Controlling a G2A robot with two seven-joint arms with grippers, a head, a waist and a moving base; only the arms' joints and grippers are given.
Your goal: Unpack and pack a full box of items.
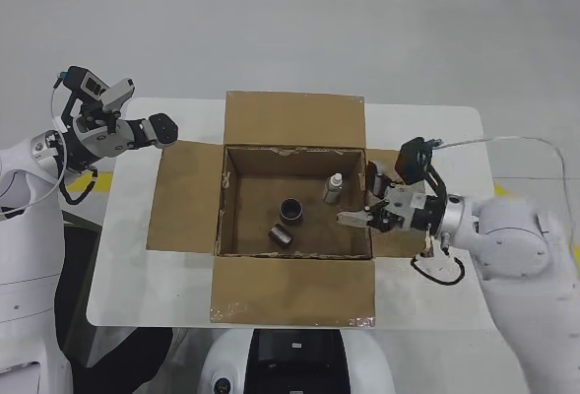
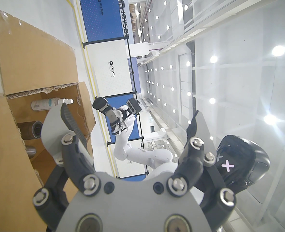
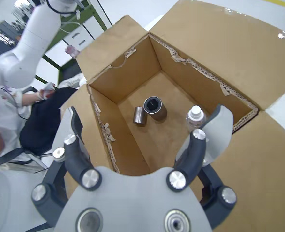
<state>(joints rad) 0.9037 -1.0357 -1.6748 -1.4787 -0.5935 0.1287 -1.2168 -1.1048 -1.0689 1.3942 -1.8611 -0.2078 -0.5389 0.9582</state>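
I see the brown cardboard box (image 1: 291, 288) sitting open on the white counter (image 1: 422, 295), with all four flaps folded outward. On its floor, near the middle, there is a dark hollow cylinder (image 1: 290, 209) with its open end facing up. A small silver metal cylinder (image 1: 281, 234) sits just beside it, and a small clear bottle with a white cap (image 1: 334, 186) stands upright near the right wall. My right claw (image 1: 356, 218) hangs over the box's right edge, near the bottle, with its fingers spread wide and empty. My left claw (image 1: 163, 128) is outside the box, by the far corner of the left flap. It is also wide open and holding nothing.
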